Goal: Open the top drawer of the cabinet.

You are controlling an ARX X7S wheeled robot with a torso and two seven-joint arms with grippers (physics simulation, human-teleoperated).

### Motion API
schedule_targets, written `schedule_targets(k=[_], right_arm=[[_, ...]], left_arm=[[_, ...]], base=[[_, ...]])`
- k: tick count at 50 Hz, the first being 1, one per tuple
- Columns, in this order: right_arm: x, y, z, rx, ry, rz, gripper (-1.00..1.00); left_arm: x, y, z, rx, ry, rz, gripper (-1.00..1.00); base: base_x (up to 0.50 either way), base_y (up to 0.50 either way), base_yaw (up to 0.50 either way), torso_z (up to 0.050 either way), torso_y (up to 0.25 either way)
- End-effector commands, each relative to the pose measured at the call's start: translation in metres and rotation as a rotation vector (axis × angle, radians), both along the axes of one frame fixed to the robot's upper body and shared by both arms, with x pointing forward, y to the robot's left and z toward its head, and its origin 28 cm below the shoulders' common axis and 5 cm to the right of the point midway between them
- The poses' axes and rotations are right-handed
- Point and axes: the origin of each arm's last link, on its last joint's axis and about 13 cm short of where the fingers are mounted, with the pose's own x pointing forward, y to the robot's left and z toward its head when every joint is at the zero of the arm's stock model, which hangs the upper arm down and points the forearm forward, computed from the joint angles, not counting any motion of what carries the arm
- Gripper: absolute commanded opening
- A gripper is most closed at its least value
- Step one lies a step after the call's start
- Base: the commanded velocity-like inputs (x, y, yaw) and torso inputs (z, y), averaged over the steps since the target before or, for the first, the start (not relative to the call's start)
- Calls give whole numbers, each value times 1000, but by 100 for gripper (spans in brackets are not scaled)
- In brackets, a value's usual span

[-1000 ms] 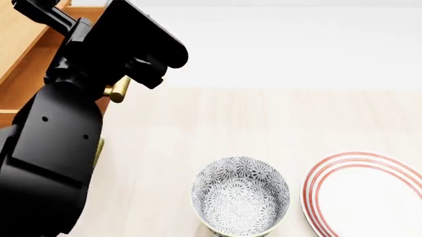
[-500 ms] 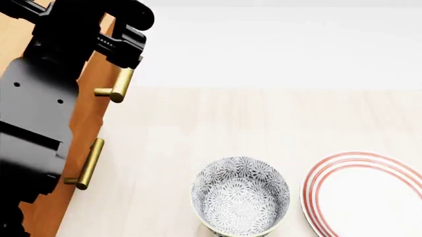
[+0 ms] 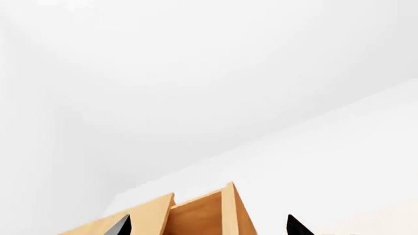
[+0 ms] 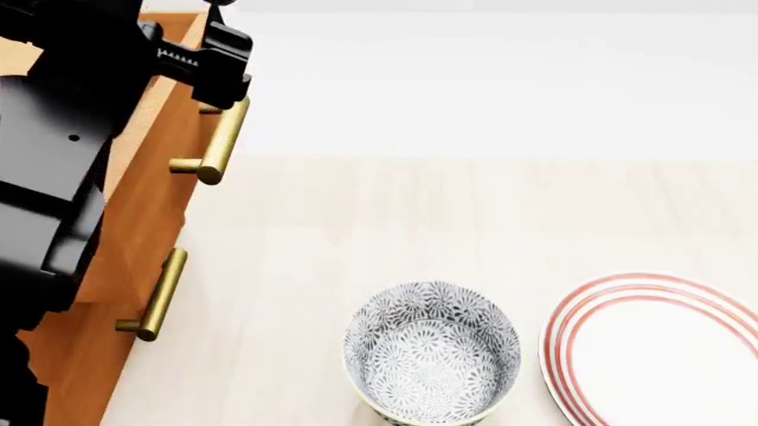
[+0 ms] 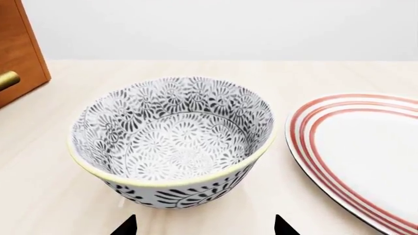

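No readable text, label, brand, number or sign shows on anything in these three views

My left arm's black casing (image 4: 59,151), at the left of the head view, looks like hard plastic with a faint sheen. Beside it the tall orange-brown wooden cabinet (image 4: 142,204) shows a smooth, satiny front, and its brass cylindrical bar handles (image 4: 223,140) gleam like polished metal. In the left wrist view the top drawer's light wood walls (image 3: 196,215) look paler and matt. The pale wooden tabletop (image 4: 391,222) is smooth, with faint grain. The grey-and-white floral patterned bowl (image 5: 171,139) looks like glazed ceramic with a yellowish rim, and the white plate with red rings (image 5: 365,152) at the right is glossy ceramic.
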Motion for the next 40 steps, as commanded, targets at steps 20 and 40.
schedule_targets(k=[20, 40], right_arm=[[-1, 0, -1, -3, 3, 5, 100], [-2, 1, 0, -2, 6, 6, 100]], left_arm=[[-13, -10, 13, -112, 109, 1, 100], [-12, -9, 19, -235, 149, 88, 100]], base=[[0, 0, 0, 0, 0], [0, 0, 0, 0, 0]])
